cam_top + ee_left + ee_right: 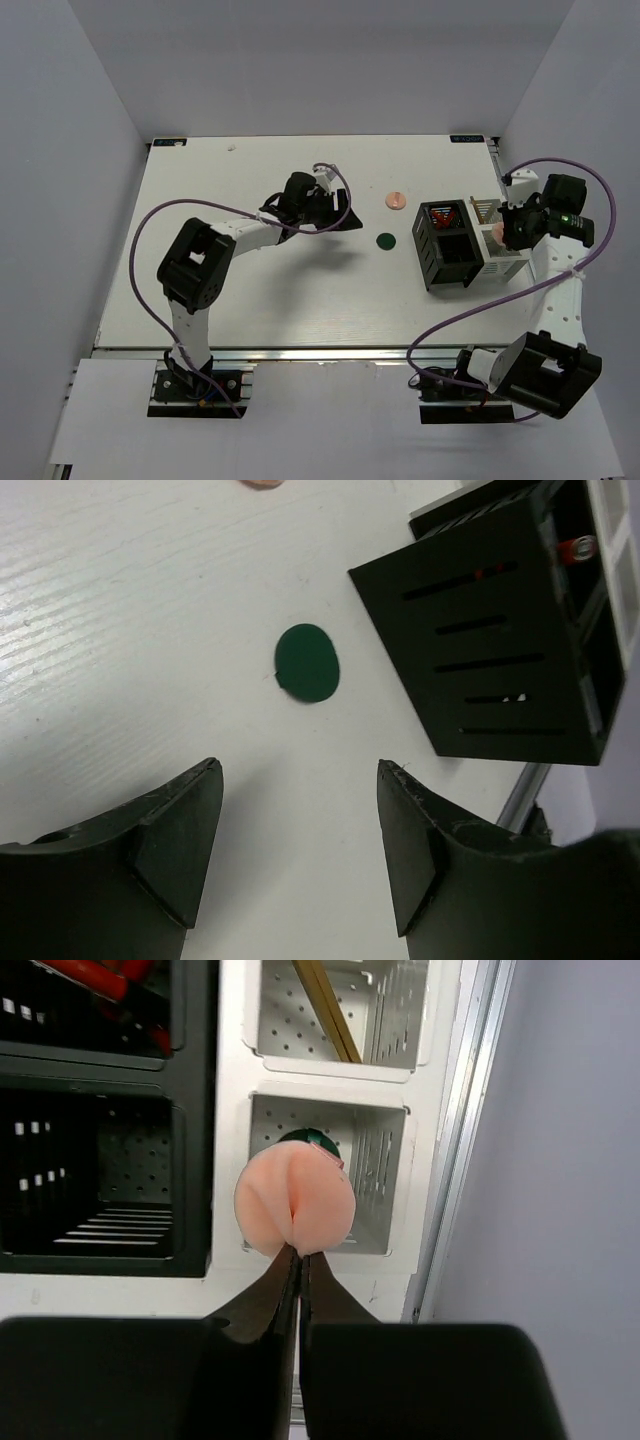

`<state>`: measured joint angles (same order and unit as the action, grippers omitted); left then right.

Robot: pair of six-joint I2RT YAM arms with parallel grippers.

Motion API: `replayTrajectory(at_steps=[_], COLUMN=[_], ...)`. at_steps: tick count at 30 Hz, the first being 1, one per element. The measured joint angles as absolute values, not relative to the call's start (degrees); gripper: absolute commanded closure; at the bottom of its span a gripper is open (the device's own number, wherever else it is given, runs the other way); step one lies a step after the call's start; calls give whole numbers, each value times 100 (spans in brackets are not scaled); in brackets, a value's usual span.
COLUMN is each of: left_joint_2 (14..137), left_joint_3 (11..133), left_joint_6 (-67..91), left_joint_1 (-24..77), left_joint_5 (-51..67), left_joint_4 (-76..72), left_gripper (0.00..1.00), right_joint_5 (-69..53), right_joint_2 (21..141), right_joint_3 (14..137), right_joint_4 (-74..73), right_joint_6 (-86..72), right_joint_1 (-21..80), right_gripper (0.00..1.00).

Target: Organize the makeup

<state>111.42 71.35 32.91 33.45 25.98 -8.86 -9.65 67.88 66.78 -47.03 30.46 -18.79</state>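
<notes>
My right gripper (pixel 298 1252) is shut on a peach-pink disc (pixel 295 1210), folded by the pinch, and holds it over the near white compartment of the box (pixel 228 1080). A dark green disc (pixel 310 1139) peeks out in that compartment behind it. Tan sticks (pixel 325 1010) stand in the far white compartment, and red tubes (pixel 95 978) are in a black one. My left gripper (pixel 300 780) is open and empty above the table, short of a dark green disc (pixel 308 663) lying flat. Another peach-pink disc (pixel 396 200) lies on the table, left of the box.
The black-and-white compartment box (pixel 463 243) stands at the right side of the table, close to the right edge rail (pixel 470 1130). The right wall (pixel 570 1160) rises just beyond the rail.
</notes>
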Motion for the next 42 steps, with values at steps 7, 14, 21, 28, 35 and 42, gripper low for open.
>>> replayTrajectory(at_steps=[7,14,21,28,35,42], left_joint_2=[11572,12060,12691,13111,13358,13410], left_joint_3=[7426,8217,8829,9056,9430,9437], left_joint_6=[3006,2847,2862,2963,2910,2683], left_joint_1=[3413,3623,3913,4115,4316,4580], left_joint_5=[2471,2191,1791,1656,1391,1085], left_joint_4=[-666,-521,-421,-427,-429,-480], left_gripper=[28,31,37,41,43,53], right_joint_5=[-864,-742,-867,-1448,-1997,-2366], right_joint_2=[7310,7741,7570,6919,6807,6816], right_joint_3=[6665,6643,6667,6890,6877,6877], right_joint_4=[-4711,-4683,-4674,-4641,-4591,-4436], right_joint_6=[2974,3028,3146,3319,3199,2995], right_joint_1=[-1944,-1944,-2062,-2298,-2445,-2475], right_gripper=[88,50,37,31,31,31])
